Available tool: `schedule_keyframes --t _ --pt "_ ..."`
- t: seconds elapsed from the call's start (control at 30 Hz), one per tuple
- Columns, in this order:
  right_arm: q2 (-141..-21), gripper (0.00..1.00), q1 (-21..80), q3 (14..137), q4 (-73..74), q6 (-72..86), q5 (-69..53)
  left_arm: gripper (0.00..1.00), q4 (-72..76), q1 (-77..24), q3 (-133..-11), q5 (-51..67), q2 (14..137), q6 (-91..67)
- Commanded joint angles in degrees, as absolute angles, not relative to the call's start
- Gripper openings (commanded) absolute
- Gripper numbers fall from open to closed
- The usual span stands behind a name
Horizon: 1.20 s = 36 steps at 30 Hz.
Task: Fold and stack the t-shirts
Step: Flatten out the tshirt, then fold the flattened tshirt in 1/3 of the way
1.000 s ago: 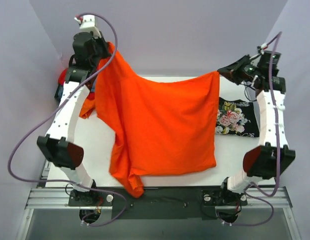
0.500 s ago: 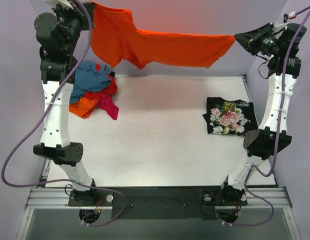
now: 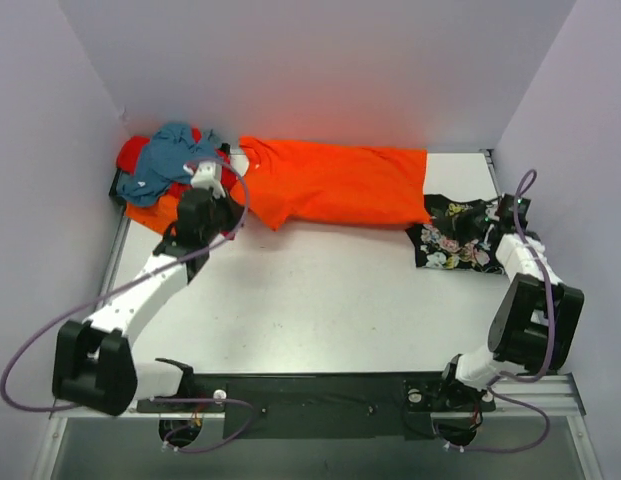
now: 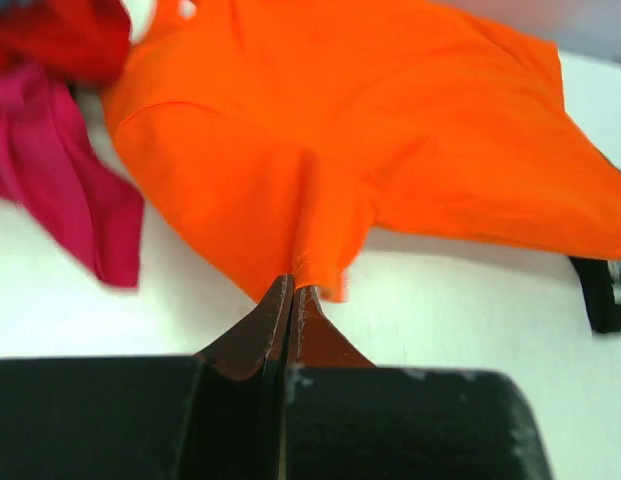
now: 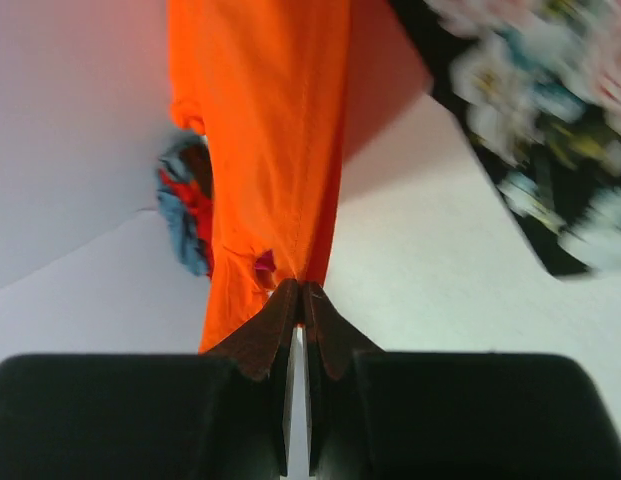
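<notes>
The bright orange cloth t-shirt [image 3: 340,185] was being lowered over the far side of the white table [image 3: 320,300]. It was between the messy pile of blue, red and pink shirts [image 3: 165,165] and the black shirt with flowers [image 3: 455,240]. The left gripper [image 4: 293,288] was pinched tight on its near left edge, and the right gripper [image 5: 300,293] was pinched tight on its right corner.

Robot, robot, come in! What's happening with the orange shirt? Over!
Copy: left gripper and right gripper shut on orange shirt. Shirt stretched between them along far edge. Nearby: floral shirt by right end, pile by left.
</notes>
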State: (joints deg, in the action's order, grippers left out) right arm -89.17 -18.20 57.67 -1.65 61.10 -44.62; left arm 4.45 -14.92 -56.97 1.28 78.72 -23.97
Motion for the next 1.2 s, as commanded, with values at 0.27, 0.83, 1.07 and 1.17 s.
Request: schedule_keyframes --t 0.27,0.83,1.07,1.17 --pt "-50.93 0.00 -22.59 26.74 19.49 44.66 -31.75 0.00 -17.30 -33.57 -28.39 -18.72 24.66 -38.92" --pt "-56.92 0.00 -7.83 34.89 22.51 40.51 -18.19 0.00 -16.53 -33.66 -33.30 -20.65 39.52 -36.22" --pt "-67.67 0.00 -6.59 42.09 18.81 40.69 -16.53 0.00 -10.56 -33.40 -39.45 -24.87 49.39 -31.47" --pt "-72.05 0.00 -6.68 44.55 18.02 40.87 -15.56 0.00 -8.44 -32.35 -41.30 -26.10 54.12 -29.54"
